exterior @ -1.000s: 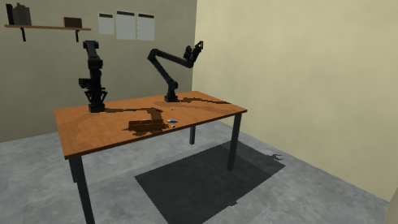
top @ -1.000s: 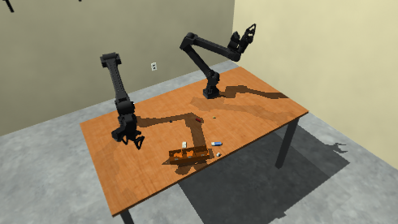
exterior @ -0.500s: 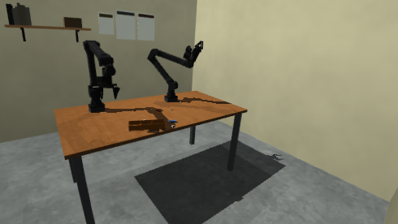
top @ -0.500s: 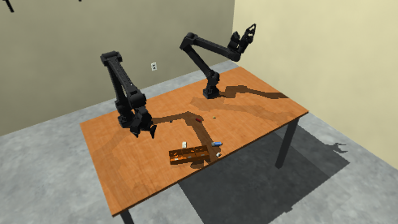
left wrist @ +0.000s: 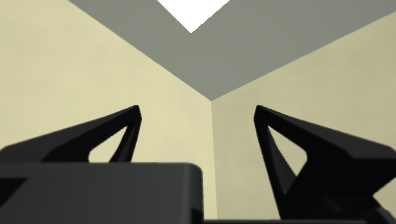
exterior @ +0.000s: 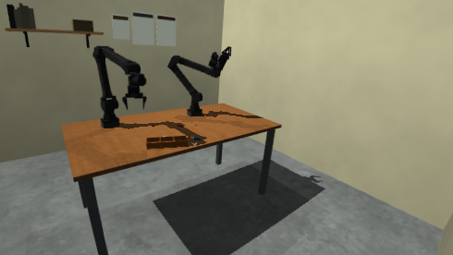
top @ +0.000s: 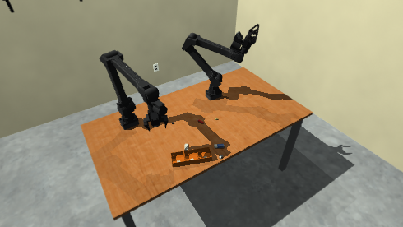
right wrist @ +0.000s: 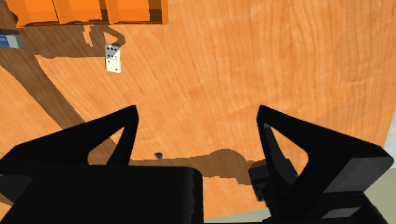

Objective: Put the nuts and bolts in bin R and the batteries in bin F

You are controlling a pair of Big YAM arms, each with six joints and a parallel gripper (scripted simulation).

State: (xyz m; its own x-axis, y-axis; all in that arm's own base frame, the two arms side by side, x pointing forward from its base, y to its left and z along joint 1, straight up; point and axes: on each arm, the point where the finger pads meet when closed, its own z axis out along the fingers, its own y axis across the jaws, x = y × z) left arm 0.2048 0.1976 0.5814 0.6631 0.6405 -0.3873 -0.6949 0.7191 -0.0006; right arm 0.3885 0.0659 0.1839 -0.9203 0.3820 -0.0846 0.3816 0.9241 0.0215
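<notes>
Right gripper (top: 156,127) (exterior: 136,108) (right wrist: 197,106) points down on arms' side of bins (top: 191,163) (exterior: 167,145) (right wrist: 165,15), jaws spread, holding nothing; likely poised for small dark piece (top: 173,122) (right wrist: 158,155), perhaps nut. Left gripper (top: 256,30) (exterior: 228,50) (left wrist: 197,106) raised well apart from bins, spread, holding nothing, probably keeping workspace free. Blue object (top: 220,145) (exterior: 196,138) (right wrist: 10,41), possibly battery, lies just beside bins. Domino (top: 187,146) (right wrist: 113,58) outside bins, not yet put away. Bin letters unreadable.

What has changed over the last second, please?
The right gripper has swung across toward the left arm's side of the table; nothing was visibly taken or let go. The left gripper and the orange bins stayed put.
</notes>
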